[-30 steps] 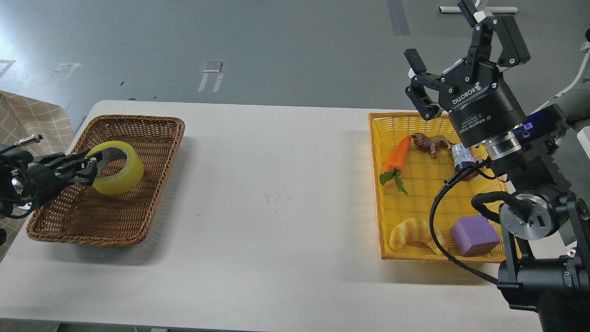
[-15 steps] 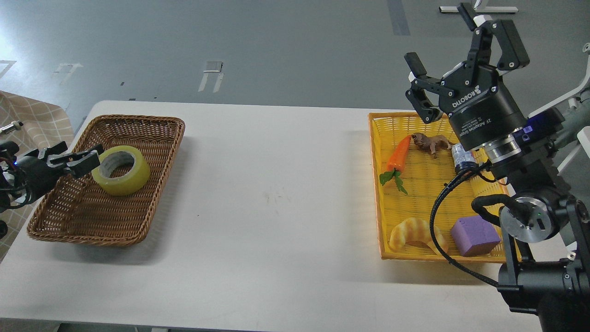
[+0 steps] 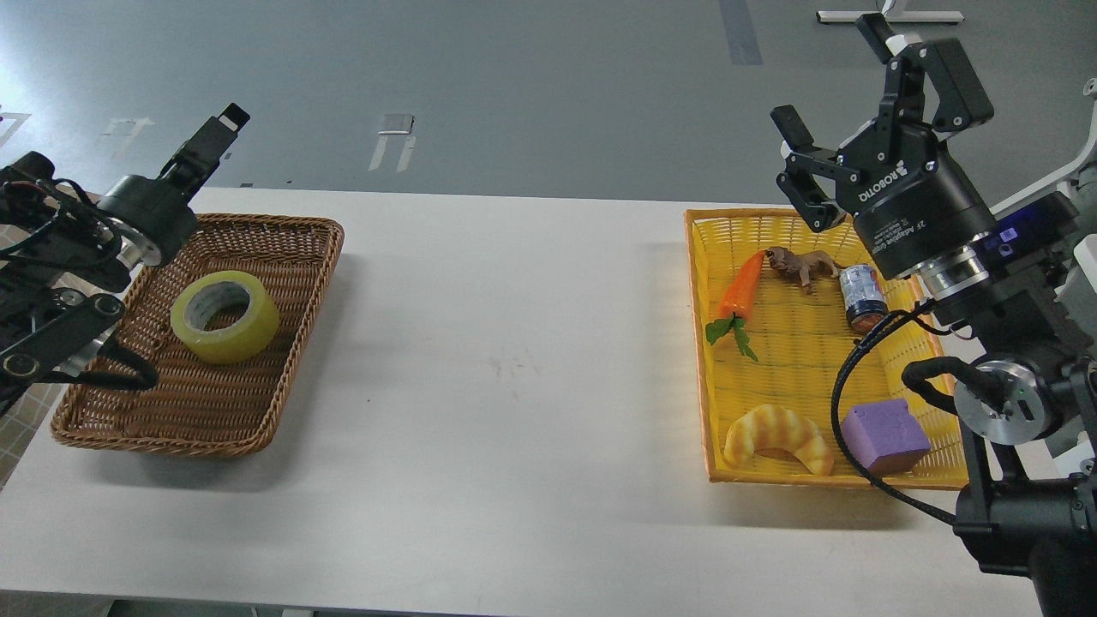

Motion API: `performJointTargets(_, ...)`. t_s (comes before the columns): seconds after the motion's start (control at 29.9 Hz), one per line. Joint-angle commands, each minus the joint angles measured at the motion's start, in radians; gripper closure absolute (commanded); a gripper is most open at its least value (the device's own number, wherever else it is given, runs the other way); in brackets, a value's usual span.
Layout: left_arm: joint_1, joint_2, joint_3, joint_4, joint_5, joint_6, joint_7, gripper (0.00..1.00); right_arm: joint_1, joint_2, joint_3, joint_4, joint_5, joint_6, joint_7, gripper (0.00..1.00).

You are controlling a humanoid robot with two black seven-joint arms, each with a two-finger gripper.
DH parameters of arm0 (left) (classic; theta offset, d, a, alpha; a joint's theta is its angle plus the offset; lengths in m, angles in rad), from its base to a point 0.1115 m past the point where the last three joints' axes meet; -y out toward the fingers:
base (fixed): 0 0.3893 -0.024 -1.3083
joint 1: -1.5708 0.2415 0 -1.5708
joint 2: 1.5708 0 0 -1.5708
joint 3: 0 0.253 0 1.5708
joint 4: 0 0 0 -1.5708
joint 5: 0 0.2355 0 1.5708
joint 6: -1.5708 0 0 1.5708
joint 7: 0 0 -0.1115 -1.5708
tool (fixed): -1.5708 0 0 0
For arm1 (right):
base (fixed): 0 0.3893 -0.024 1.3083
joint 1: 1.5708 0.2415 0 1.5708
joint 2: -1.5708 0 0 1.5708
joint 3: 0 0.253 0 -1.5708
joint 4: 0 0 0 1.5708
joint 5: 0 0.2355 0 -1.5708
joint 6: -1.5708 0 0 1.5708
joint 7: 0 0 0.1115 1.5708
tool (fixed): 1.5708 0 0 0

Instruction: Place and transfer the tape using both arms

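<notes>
Right gripper (image 3: 844,116) fingers spread wide, nothing between them, raised above the far edge of the yellow basket (image 3: 703,343). Left gripper (image 3: 218,128) seen nearly edge-on and dark; its fingers cannot be told apart, so open or closed cannot be told. Nothing visibly held by it. It points up and away over the far left corner of the wicker basket (image 3: 283,377), clear of the contents.

The tape (image 3: 224,316) lies flat, core hole up, inside the wicker basket toward its far half, touching no gripper. Yellow basket holds a carrot toy (image 3: 742,284), small brown animal figure (image 3: 801,264), a little can (image 3: 860,296), croissant toy (image 3: 778,434) and purple block (image 3: 884,434), all untouched.

Judged step: tape sits in the left-hand basket with both arms off it, so the placing looks done, or the tape waits for a fresh pick. Table (image 3: 514,360) middle is bare between the baskets.

Next move, as a guess: if more handling is wanted, left gripper must drop back over the roll, fingers straddling wall through the core hole, then lift clear of the wicker rim. Otherwise arms only need to go to rest without clipping basket edges.
</notes>
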Motion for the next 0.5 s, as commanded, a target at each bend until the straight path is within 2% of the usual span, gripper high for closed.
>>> performJointTargets(0.0, -0.05, -0.011, -0.003, -0.094, -0.224, -0.084, 0.0, 0.02, 0.007, -0.002, 0.0, -0.006, -0.019, 0.0, 0.0, 0.0)
performJointTargets(0.2, -0.164, -0.034, -0.006, -0.157, -0.378, -0.246, 0.0, 0.02, 0.057, 0.0, 0.0, -0.038, -0.02, -0.002, -0.003, 0.0)
performJointTargets(0.37, -0.254, -0.069, -0.062, -0.15, -0.407, -0.458, 0.008, 0.02, 0.108, 0.001, -0.033, -0.077, -0.06, -0.003, -0.017, 0.0)
performJointTargets(0.4, -0.259, -0.075, -0.081, -0.148, -0.416, -0.482, 0.037, 0.02, 0.116, 0.001, -0.036, -0.078, -0.065, -0.003, -0.017, 0.0)
performJointTargets(0.43, -0.266, -0.083, -0.114, -0.148, -0.431, -0.522, 0.098, 0.02, 0.128, 0.003, -0.041, -0.08, -0.066, -0.005, -0.017, 0.0)
performJointTargets(0.47, -0.271, -0.087, -0.125, -0.148, -0.433, -0.535, 0.134, 0.02, 0.133, 0.005, -0.043, -0.08, -0.068, -0.005, -0.017, 0.0)
